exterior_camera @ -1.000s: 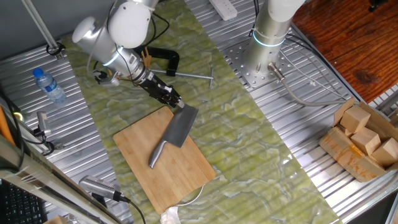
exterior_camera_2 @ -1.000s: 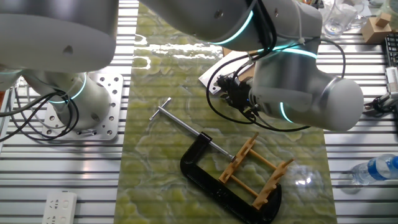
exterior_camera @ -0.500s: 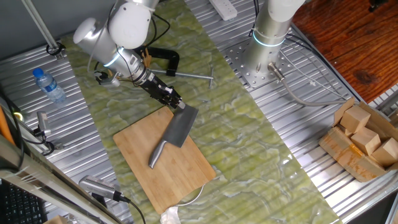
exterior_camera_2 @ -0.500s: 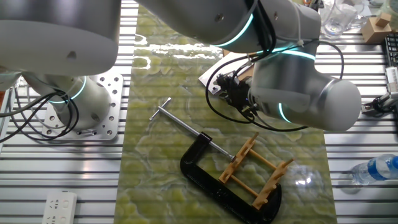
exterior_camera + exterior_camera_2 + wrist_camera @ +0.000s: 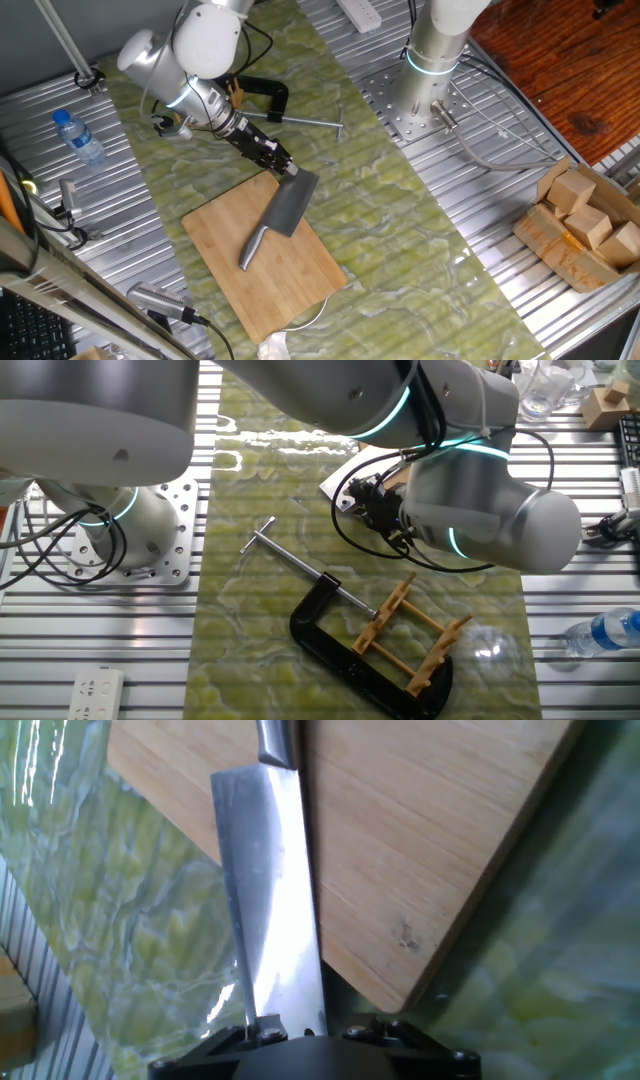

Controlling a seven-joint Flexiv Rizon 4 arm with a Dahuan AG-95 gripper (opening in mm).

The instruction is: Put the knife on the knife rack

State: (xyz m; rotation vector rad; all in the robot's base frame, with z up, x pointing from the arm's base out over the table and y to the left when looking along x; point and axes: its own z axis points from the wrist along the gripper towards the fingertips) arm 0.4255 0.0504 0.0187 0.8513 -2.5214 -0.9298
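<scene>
The knife, a cleaver with a grey blade and a slim silver handle, lies on the bamboo cutting board, with its blade tip past the board's far edge. My gripper is low at that blade tip. In the hand view the blade runs straight up from between my fingers, and the gripper is partly open around its end. The knife rack, light-brown pegs on a frame, stands inside the black C-clamp. In the one fixed view the rack is mostly hidden behind my arm.
The black C-clamp with its steel screw bar lies behind the board. A water bottle stands at the left. A box of wooden blocks sits at the right. The arm's base is at the back.
</scene>
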